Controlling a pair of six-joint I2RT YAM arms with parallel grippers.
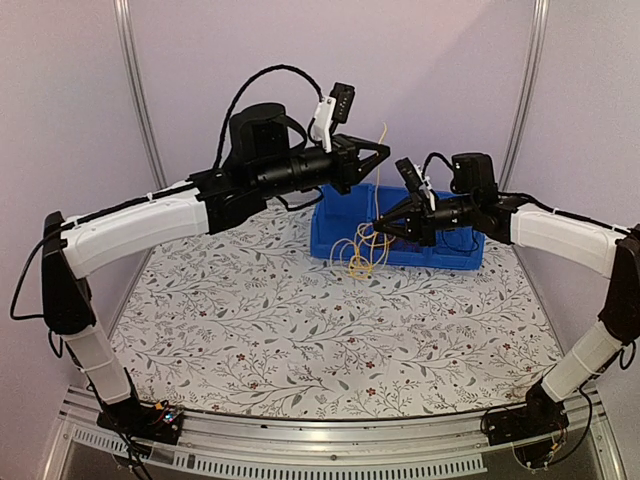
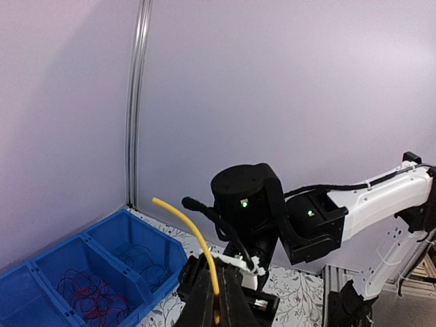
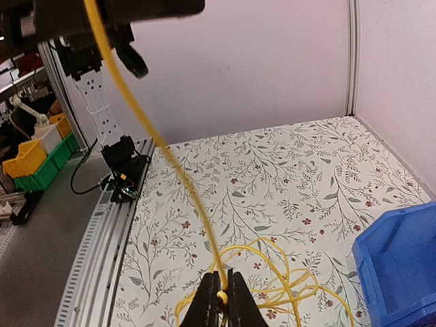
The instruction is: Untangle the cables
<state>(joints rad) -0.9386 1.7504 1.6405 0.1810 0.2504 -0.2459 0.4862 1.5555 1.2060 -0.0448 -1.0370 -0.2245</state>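
A yellow cable [image 1: 365, 250] runs up from a loose tangle of loops hanging in front of the blue bin [image 1: 440, 256]. My left gripper [image 1: 385, 152] is raised high above the bin's left end and is shut on the cable's upper part [image 2: 194, 231], whose free end sticks up past the fingers [image 2: 218, 300]. Lower down, my right gripper [image 1: 378, 224] is shut on the same yellow cable [image 3: 177, 177] just above the loops [image 3: 293, 286]. Thin red cables [image 2: 88, 293] lie in a compartment of the blue bin [image 2: 102, 245].
The blue bin [image 3: 402, 259] sits at the back of the floral table mat [image 1: 300, 330]. A metal rail [image 1: 320, 435] runs along the near edge. The right arm's wrist [image 2: 252, 204] is close in front of the left gripper. Yellow and green crates [image 3: 34, 153] stand off the table.
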